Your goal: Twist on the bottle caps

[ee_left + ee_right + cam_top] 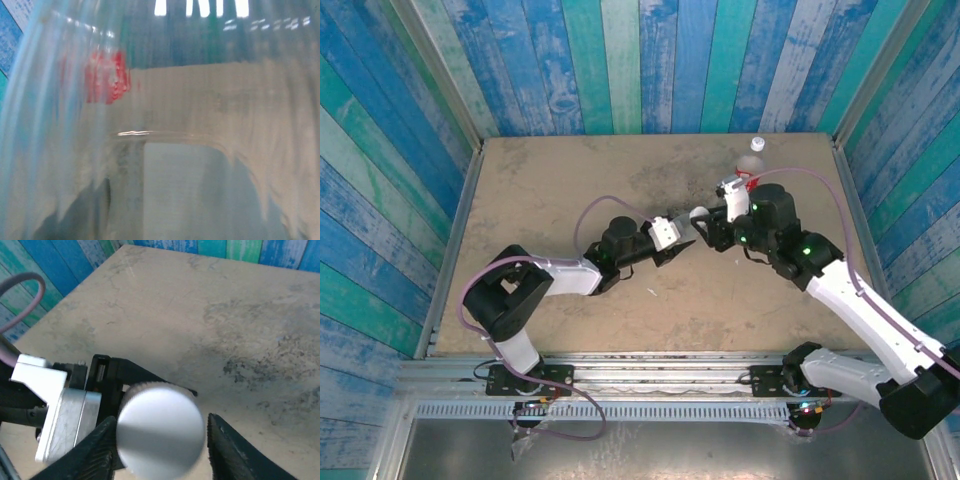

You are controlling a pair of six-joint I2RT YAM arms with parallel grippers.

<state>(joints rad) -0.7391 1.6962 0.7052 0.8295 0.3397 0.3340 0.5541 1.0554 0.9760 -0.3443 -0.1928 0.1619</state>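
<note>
The right end effector (161, 419) has its open fingers around the cap (160, 435) over the bottle (160, 100), which is clamped in the left end effector (686, 228). If tilted, the cap may cross-thread or slip.

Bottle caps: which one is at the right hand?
The cap between the right hand's fingers, over the bottle in the left hand. The other cap sits on the bottle by the far edge.

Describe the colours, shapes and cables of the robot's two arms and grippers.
Both arms, left arm and right arm, have white links between bulky black joints, and a grey-purple cable loops along each. Small green lights glow on the right arm. The left gripper carries a white block; the right gripper has black, tapered fingers.
</note>
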